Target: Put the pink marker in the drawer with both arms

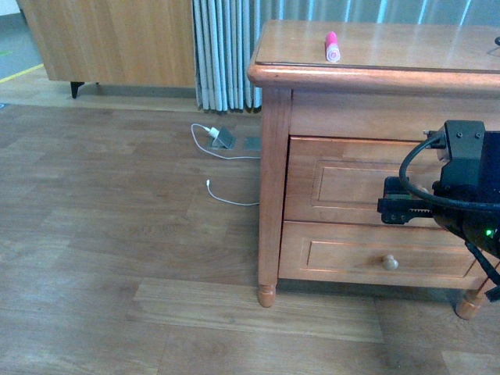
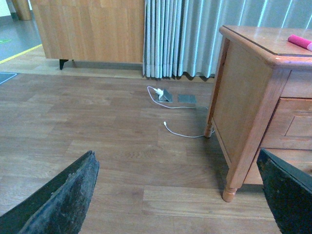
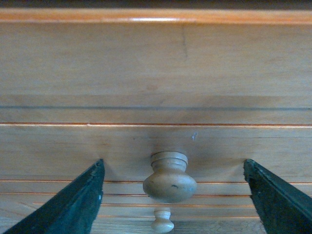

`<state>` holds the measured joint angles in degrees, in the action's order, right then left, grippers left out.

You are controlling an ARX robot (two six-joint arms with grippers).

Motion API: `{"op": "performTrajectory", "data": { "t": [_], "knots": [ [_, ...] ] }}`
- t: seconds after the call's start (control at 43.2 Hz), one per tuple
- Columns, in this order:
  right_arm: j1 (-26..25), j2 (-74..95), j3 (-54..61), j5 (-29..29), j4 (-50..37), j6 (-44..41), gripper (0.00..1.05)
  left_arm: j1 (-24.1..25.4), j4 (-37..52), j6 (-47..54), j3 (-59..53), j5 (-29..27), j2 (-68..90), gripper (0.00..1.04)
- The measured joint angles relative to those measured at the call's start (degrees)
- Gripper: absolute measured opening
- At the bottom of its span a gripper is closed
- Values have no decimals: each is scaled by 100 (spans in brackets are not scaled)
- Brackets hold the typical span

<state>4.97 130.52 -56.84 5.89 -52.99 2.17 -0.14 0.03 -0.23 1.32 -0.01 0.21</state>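
The pink marker lies on top of the wooden nightstand, near its front edge; the left wrist view catches its end. The drawer is the taller upper one and it is closed. My right arm hangs in front of it and hides its knob in the front view. In the right wrist view that round pale knob sits between the spread fingers of my right gripper, untouched. My left gripper is open over bare floor, left of the nightstand.
A shallower lower drawer with its own knob sits under the upper one. A white cable and a floor socket lie on the wood floor to the left. Curtains and a wooden cabinet stand behind.
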Motion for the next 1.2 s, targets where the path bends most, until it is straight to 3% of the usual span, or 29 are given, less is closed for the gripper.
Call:
{"op": "performTrajectory", "data": {
  "t": [0.347,0.857,1.205],
  "knots": [
    [15,0,31,7,-11,-42,24,0,0,-2,0,0,0,99],
    [35,-109,251,-61,-11,74,22,0,0,-2,0,0,0,99],
    [109,-713,1305,-120,-168,313,21,0,0,0,0,0,0,99]
  ]
}}
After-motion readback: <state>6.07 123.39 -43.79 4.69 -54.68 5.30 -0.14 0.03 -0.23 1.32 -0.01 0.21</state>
